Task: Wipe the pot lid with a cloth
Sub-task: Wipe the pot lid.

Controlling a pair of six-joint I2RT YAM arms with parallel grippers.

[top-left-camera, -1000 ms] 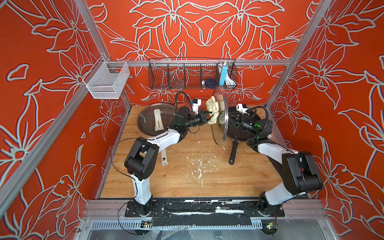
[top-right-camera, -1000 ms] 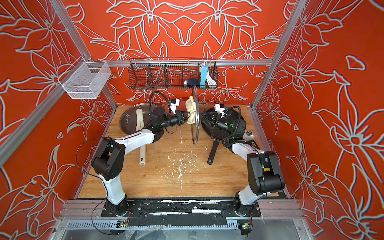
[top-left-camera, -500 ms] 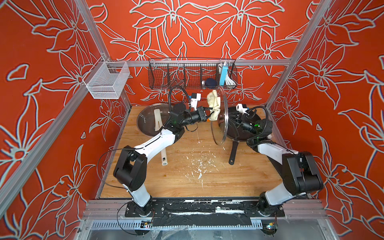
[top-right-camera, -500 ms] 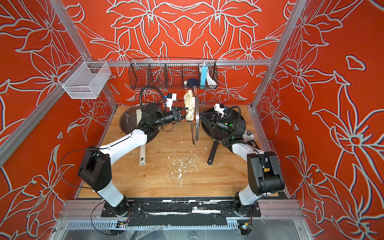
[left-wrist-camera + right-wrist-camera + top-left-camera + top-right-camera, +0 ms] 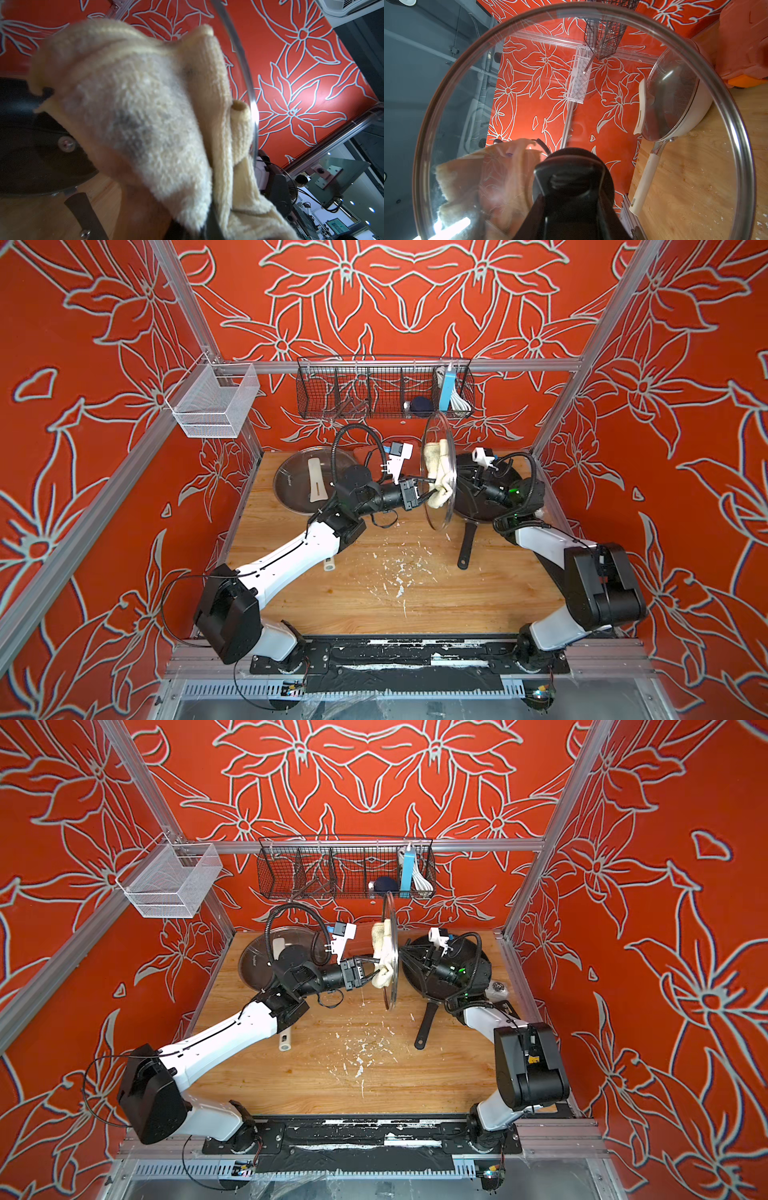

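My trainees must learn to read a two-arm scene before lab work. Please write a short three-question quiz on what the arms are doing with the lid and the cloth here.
1. True or false: the glass lid lies flat on the table.
2. What does the left claw grip? A the black pan; B the cloth; C the wire basket.
3. Fill in: the right claw holds the lid by its ____.
Key: 1 false, it stands on edge in the air; 2 B; 3 knob.
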